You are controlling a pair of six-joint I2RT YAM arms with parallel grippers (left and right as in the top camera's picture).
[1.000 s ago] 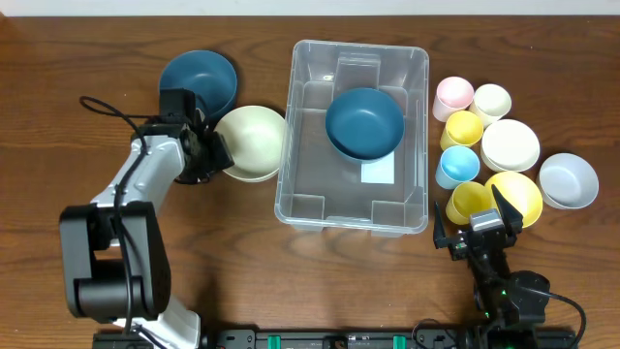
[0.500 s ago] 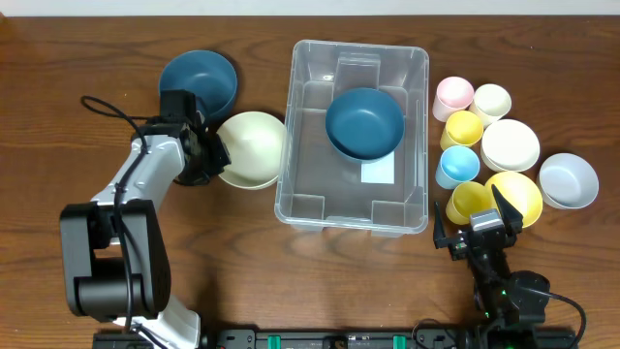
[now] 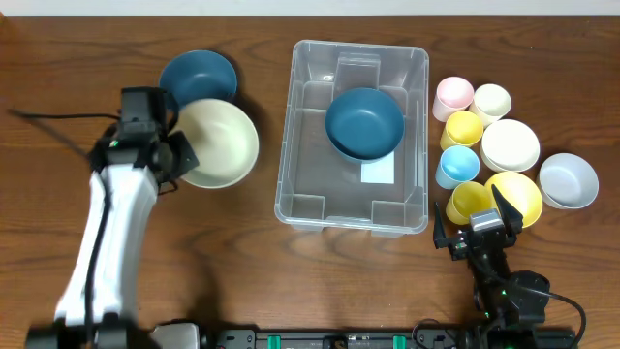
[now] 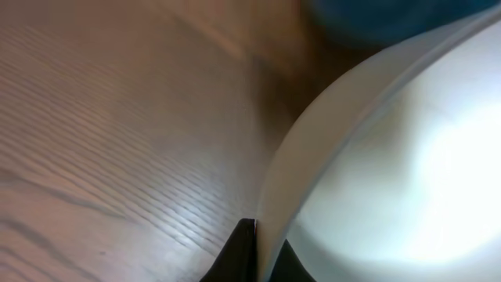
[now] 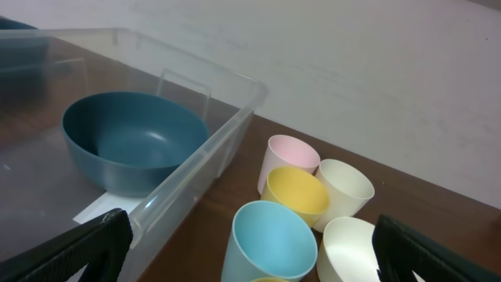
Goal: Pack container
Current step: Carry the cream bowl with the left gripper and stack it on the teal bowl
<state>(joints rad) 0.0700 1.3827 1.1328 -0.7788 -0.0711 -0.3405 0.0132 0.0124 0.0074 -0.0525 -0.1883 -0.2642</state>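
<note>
"What is closest to us?"

"The right gripper (image 3: 471,217), at the near right of the table (image 3: 242,271). Its two fingers are spread wide apart and hold nothing."

"And just past it?"

"A yellow cup (image 3: 469,201) and a yellow bowl (image 3: 518,194), side by side. A bit farther is a light blue cup (image 3: 457,167)."

"Where is the container (image 3: 287,145)?"

"In the middle of the table, just left of those cups. It is a big clear box. A dark blue bowl (image 3: 364,122) sits inside it, toward the far end, and a white label (image 3: 378,173) shows on its bottom."

"What is on the left?"

"The left gripper (image 3: 182,157). It is closed on the left rim of a cream bowl (image 3: 218,143). The bowl is apart from the container, to its left. It is lifted off the table."

"And farthest away?"

"A second blue bowl (image 3: 198,78) at the far left, partly hidden by the cream bowl. At the far right is a pink cup (image 3: 453,95)."
</note>
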